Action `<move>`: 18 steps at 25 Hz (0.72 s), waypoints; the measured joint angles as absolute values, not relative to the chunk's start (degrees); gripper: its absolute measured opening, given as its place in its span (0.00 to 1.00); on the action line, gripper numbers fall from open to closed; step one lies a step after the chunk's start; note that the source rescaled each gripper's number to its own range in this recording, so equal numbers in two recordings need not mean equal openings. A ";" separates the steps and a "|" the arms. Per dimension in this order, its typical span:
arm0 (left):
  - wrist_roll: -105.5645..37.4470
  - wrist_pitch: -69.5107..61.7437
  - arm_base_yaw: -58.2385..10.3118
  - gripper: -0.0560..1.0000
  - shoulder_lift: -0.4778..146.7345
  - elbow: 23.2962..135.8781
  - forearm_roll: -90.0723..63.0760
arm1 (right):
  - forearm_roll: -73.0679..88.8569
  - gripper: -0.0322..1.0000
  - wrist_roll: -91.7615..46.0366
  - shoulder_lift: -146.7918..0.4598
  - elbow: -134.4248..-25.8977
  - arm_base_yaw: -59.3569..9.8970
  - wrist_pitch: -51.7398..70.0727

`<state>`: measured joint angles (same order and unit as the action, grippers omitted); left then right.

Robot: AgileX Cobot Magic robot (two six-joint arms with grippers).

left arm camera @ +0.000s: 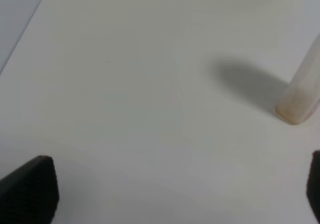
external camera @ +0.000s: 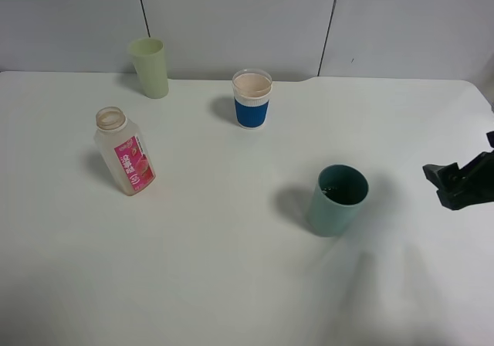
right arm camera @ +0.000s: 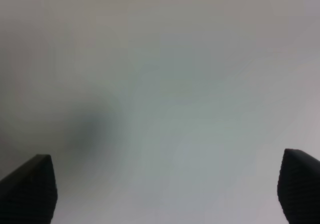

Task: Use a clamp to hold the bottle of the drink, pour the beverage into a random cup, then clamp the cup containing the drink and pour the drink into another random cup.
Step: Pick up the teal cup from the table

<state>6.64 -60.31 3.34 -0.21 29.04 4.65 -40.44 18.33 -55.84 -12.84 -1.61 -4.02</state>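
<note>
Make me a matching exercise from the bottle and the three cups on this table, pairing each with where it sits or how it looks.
Things:
1. bottle
2. pale green tumbler
3. blue-banded cup
4. teal cup

Descriptions:
A. farthest right of the four
B. pink label, no cap
C. farthest back, on the left
D. pinkish inside

Pairs: 1-B, 2-C, 3-D, 4-A

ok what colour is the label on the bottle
Bright pink with pale markings; the label on the bottle shows best in the exterior high view.
</note>
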 joint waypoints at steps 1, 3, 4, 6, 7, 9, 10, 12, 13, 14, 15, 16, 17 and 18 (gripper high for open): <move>6.64 -60.31 3.34 1.00 -0.21 29.04 4.65 | -44.33 0.65 22.16 -55.84 -12.33 -1.61 -5.89; 6.64 -60.31 3.34 1.00 -0.21 29.04 4.65 | -51.92 0.65 29.52 -55.84 -12.19 -1.61 -8.02; 6.64 -60.31 3.34 1.00 -0.21 29.04 4.65 | -54.87 0.65 32.86 -55.84 -12.19 -1.61 -8.94; 6.64 -60.31 3.34 1.00 -0.21 29.04 4.65 | -59.22 0.65 36.58 -55.95 -12.19 -1.61 -9.91; 6.64 -60.31 3.34 1.00 -0.21 29.04 4.65 | -60.17 0.65 37.31 -56.15 -12.19 -1.61 -10.21; 6.64 -60.31 3.34 1.00 -0.21 29.04 4.65 | -61.07 0.65 37.97 -57.45 -12.19 -1.61 -10.99; 6.64 -60.31 3.34 1.00 -0.21 29.04 4.65 | -61.33 0.65 38.03 -58.22 -12.19 -1.61 -11.05; 6.64 -60.31 3.34 1.00 -0.21 29.04 4.65 | -61.54 0.65 38.32 -60.01 -12.19 -1.61 -11.11; 6.64 -60.31 3.34 1.00 -0.21 29.04 4.65 | -61.59 0.65 38.32 -61.09 -12.19 -1.61 -11.16; 6.64 -60.31 3.34 1.00 -0.21 29.04 4.65 | -61.59 0.65 38.32 -61.82 -12.19 -1.61 -11.16; 6.64 -60.31 3.34 1.00 -0.21 29.04 4.65 | -61.59 0.65 38.36 -62.58 -12.19 -1.61 -11.16; 6.64 -60.31 3.34 1.00 -0.21 29.04 4.65 | -61.59 0.65 38.43 -63.29 -12.19 -1.61 -11.28; 6.64 -60.31 3.34 1.00 -0.21 29.04 4.65 | -61.59 0.65 38.91 -63.88 -12.19 -1.61 -11.57; 6.64 -60.31 3.34 1.00 -0.21 29.04 4.65 | -61.59 0.65 39.44 -64.60 -12.19 -1.61 -12.27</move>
<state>6.64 -60.31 3.34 -0.21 29.04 4.65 -61.59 39.44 -64.60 -12.19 -1.61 -12.27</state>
